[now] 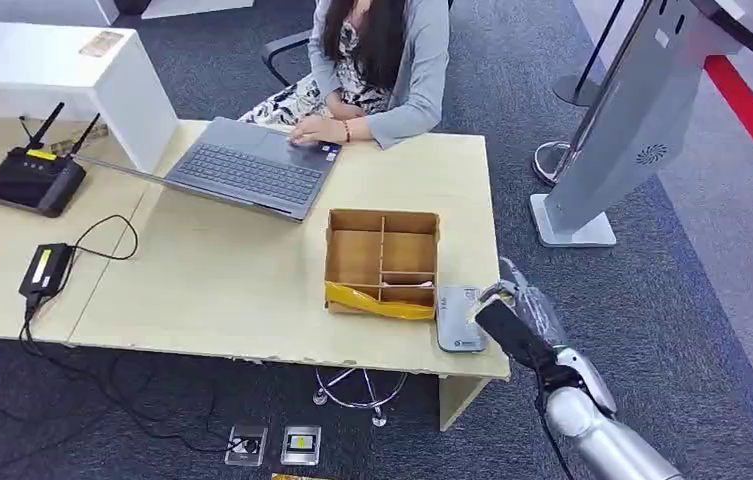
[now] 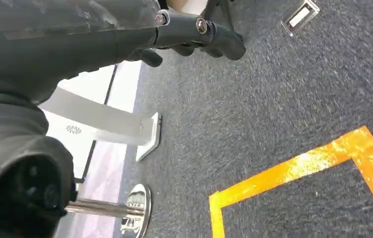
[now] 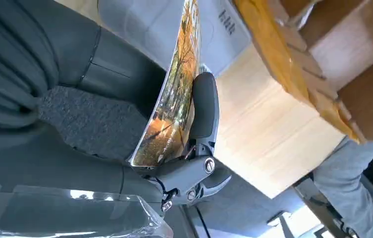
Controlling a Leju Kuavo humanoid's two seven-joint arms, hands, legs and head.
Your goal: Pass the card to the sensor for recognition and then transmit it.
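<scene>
While my right hand (image 3: 125,124) pinches the card (image 3: 174,94) just right of the sensor (image 1: 459,318), I should lay it flat over the sensor face; my left hand (image 2: 194,37) hangs open, empty.

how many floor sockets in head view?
2: both on the carpet under the desk's near edge, side by side; left socket, right socket. More could be hidden under the desk.

Silver arm (image 1: 607,440), dark robot hand (image 1: 514,333) under clear plastic wrap
</scene>
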